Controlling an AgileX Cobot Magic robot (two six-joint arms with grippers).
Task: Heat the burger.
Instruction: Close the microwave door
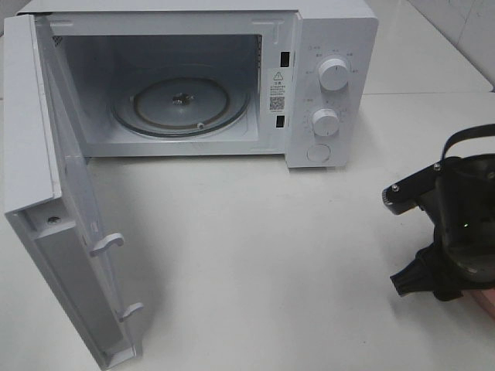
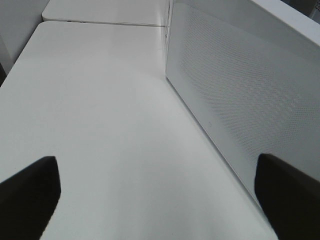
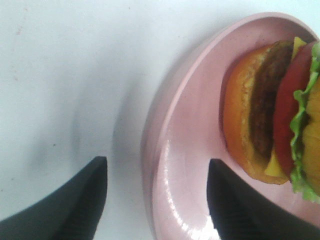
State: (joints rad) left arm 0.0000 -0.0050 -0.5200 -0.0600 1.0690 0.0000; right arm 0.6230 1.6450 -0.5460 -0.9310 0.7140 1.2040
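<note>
Landmark: I take the white microwave point(image 1: 193, 81) as reference; it stands at the far side of the white table point(image 1: 255, 255).
Microwave door: the door point(image 1: 46, 201) hangs wide open on the hinge side, swung out toward the near edge of the table.
Microwave cavity: I see the glass turntable point(image 1: 182, 104) lying bare inside.
Control panel: two round knobs point(image 1: 334, 73) sit one above the other beside the cavity.
Left gripper point(image 2: 160, 200): I read the fingers as spread wide, nothing between them, hovering over bare table just beside the outer face of the open door.
Right gripper point(image 3: 157, 200): fingers parted, straddling the rim of the pink plate point(image 3: 185, 150); one finger sits over the plate, the other over the table. I see no pinch on the rim.
Burger point(image 3: 272, 112): it lies on its side on the pink plate, well apart from the microwave, under the right arm point(image 1: 452, 224) at the control-panel side of the table.
</note>
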